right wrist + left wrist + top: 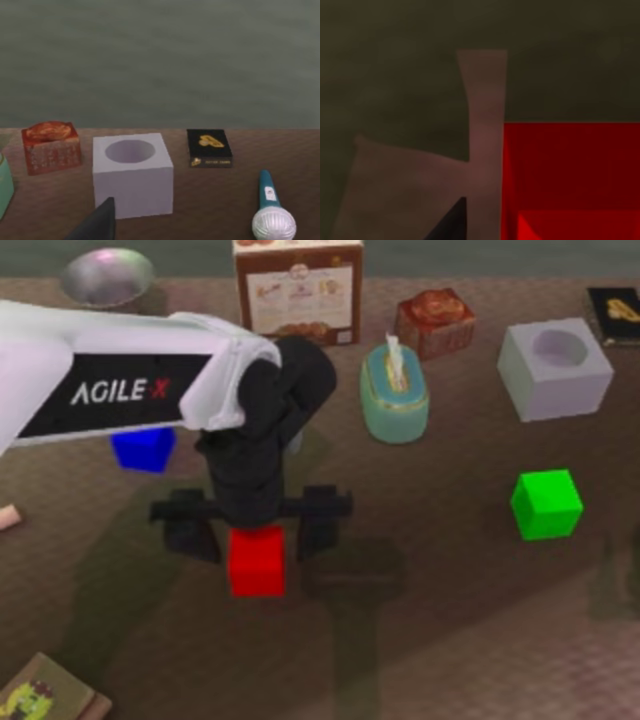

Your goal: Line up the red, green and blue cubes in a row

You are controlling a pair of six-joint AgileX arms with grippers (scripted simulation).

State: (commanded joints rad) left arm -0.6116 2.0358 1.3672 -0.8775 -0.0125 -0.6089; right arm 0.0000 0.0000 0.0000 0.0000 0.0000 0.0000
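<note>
Pale grey block with a round hollow sits mid-counter. Reddish patterned box is off at its 10 o'clock, small black box with gold print at 2 o'clock, and a teal-handled microphone lies at 4 o'clock. A dark fingertip of the pincer pokes in just by the block's 7 o'clock.

left arm: reaches in from left | left gripper: pointing down, jaws spread wide
</note>
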